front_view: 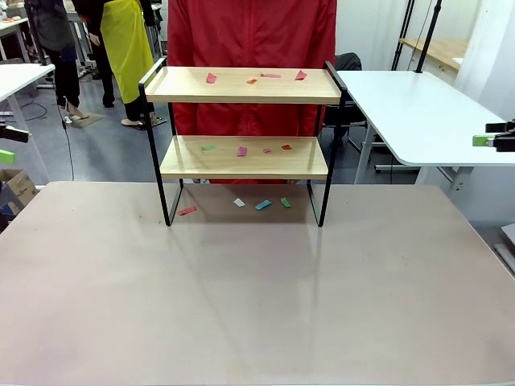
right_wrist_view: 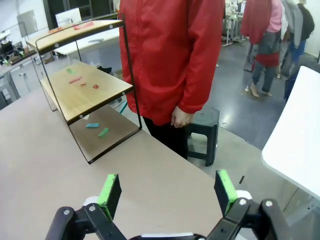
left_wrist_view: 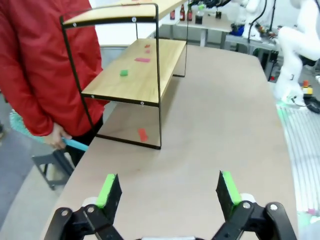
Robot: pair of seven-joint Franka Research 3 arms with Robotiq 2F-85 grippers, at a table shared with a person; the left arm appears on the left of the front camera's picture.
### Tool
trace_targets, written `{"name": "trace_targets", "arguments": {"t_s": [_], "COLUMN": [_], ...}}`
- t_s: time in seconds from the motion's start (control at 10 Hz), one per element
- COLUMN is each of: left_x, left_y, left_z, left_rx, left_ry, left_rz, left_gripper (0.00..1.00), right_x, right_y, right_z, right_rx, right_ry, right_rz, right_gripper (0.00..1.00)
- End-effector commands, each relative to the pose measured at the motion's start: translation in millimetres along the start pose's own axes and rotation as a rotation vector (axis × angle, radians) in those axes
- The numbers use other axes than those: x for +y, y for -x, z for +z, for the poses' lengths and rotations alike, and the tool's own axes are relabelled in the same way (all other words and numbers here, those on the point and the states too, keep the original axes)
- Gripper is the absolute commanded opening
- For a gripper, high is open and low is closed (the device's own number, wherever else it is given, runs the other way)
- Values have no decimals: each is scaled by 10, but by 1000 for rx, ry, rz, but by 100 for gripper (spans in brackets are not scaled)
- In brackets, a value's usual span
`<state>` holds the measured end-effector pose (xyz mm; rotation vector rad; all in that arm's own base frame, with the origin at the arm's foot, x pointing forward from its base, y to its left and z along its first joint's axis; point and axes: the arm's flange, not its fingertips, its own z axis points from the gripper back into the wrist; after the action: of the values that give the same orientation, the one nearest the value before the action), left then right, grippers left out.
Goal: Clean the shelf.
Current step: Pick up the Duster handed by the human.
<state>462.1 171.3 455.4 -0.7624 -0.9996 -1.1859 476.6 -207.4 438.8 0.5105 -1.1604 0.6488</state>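
The shelf (front_view: pixel 241 87) stands upright at the middle of the surface's (front_view: pixel 257 305) far edge, its four black legs on the top. Coloured paper scraps lie on it: four red, orange and pink ones on the upper board (front_view: pixel 211 78), and a green, two pink and a red one on the lower board (front_view: pixel 241 150). Four more scraps lie on the surface between the legs: a red one (front_view: pixel 187 211) by the front left leg, then a white (front_view: pixel 239 203), a blue (front_view: pixel 263 205) and a green one (front_view: pixel 285 202).

A person in a red jacket (front_view: pixel 249 32) stands just behind the shelf. One hand (left_wrist_view: pixel 57 136) grips a light-blue handle (left_wrist_view: pixel 75 145); the other hand (right_wrist_view: pixel 181 119) hangs loose above a dark stool (right_wrist_view: pixel 202 120).

The left gripper (left_wrist_view: pixel 169 187) hovers above the surface's left edge, jaws wide and holding nothing, well apart from the shelf. The right gripper (right_wrist_view: pixel 167 191) hovers above the right edge, also wide and holding nothing.
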Motion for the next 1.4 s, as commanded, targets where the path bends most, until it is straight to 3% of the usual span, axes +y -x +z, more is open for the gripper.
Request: {"name": "trace_targets", "arguments": {"t_s": [0.0, 0.8, 1.2, 1.3], "left_x": [300, 522, 499, 492], "left_y": [88, 321, 297, 318], "left_z": [36, 110, 109, 88], "left_rx": [-62, -135, -143, -108], "left_ry": [54, 5, -8, 4], "left_rz": [0, -28, -31, -4], "left_gripper": [100, 100, 100, 100], "right_x": [-240, -388, -400, -345], "right_y": [73, 169, 146, 190], "right_z": [-159, -203, -197, -136], "right_rx": [-27, -64, -55, -75], "right_ry": [13, 16, 4, 7], "right_rz": [9, -2, -46, 11], "right_gripper": [100, 100, 100, 100]}}
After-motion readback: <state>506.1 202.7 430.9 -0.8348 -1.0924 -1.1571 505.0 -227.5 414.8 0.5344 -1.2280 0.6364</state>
